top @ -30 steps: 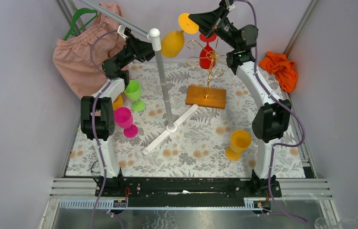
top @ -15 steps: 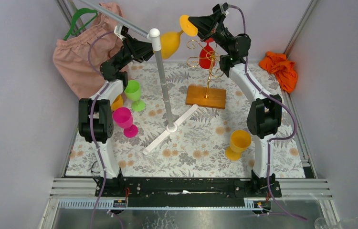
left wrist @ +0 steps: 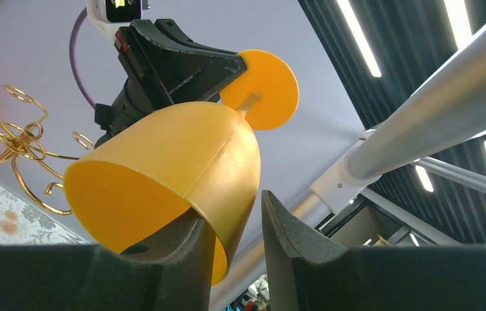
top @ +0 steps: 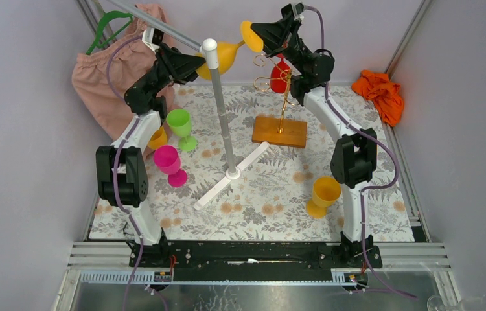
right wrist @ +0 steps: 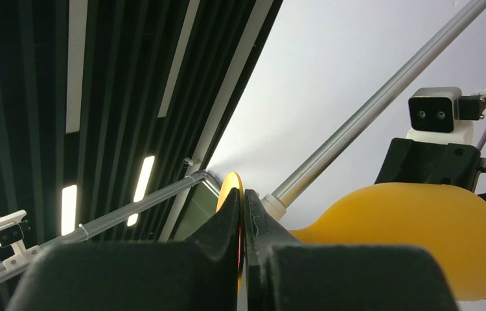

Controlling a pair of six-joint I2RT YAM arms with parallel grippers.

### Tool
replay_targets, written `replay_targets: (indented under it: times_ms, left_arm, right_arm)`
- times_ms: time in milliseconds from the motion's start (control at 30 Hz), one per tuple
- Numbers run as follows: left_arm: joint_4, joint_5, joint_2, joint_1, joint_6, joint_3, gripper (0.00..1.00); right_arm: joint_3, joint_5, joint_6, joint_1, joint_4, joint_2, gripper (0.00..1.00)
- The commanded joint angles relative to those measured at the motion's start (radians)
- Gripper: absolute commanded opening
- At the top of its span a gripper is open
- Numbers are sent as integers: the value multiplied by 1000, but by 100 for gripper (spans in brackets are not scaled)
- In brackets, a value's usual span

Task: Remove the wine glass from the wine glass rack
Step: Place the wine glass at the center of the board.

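An orange-yellow wine glass (top: 227, 54) hangs on its side high in the air, left of the gold wire wine glass rack (top: 284, 87). My right gripper (top: 257, 34) is shut on the glass's round foot (right wrist: 230, 188). The left gripper (left wrist: 232, 212) straddles the bowl's rim (left wrist: 169, 162): one finger sits inside the bowl, and the other stands outside with a small gap to the wall, so it is open. A red glass (top: 280, 71) still hangs upside down on the rack, which stands on a wooden base (top: 280, 131).
A white-grey pole stand (top: 221, 97) with a cross foot (top: 231, 175) rises just in front of the held glass. Green (top: 181, 123), pink (top: 169, 162) and yellow (top: 324, 193) glasses stand on the floral mat. Pink cloth (top: 107, 74) hangs back left; orange cloth (top: 380, 91) lies back right.
Both arms have carried the orange-yellow glass leftward, away from the rack, until its bowl is behind the top of the pole. The left jaws have narrowed slightly around the rim.
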Motion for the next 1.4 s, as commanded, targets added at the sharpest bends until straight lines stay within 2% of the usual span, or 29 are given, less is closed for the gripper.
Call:
replay_targets:
  times_ms: [0,133,333,500,600,733,833,967,1067,1167,1267,1367]
  left_arm:
    - [93,-38,-49,-4,-1,-26,37]
    - [92,-48,-63,-6,-1,-35,32]
    - [93,-51,-78,-8,-19,-34,2]
    - [92,-61,-101,-8,-23,-67,0]
    - [92,-76,-114,-5,-22,-103,0]
    - [90,-82,-121,2,-22,-132,0]
    - [89,-83,-133,24,-21,-144,0]
    - [55,-71,-165,60,-6,-152,0]
    - [-34,-53,-203,84,53,-171,0]
    - [-212,-28,-260,105,175,-197,0]
    - [-471,-9,-321,122,352,-203,0]
    - [-808,-21,-374,133,565,-169,0]
  right_arm:
    - [-6,-52,40,43,13,59,0]
    - [-11,-66,33,57,-7,62,0]
    - [-25,-75,31,71,-32,71,0]
    - [-19,-68,40,72,-28,80,1]
    - [-26,-55,51,72,-11,76,24]
    - [-24,-47,49,70,-6,69,40]
    - [-28,-38,44,69,1,61,47]
    - [-75,-26,5,62,-10,21,51]
    - [-154,-14,-75,51,-73,-52,54]
    - [-247,8,-181,36,-164,-154,61]
    - [-346,39,-251,16,-214,-227,64]
    - [-414,65,-261,-6,-224,-274,64]
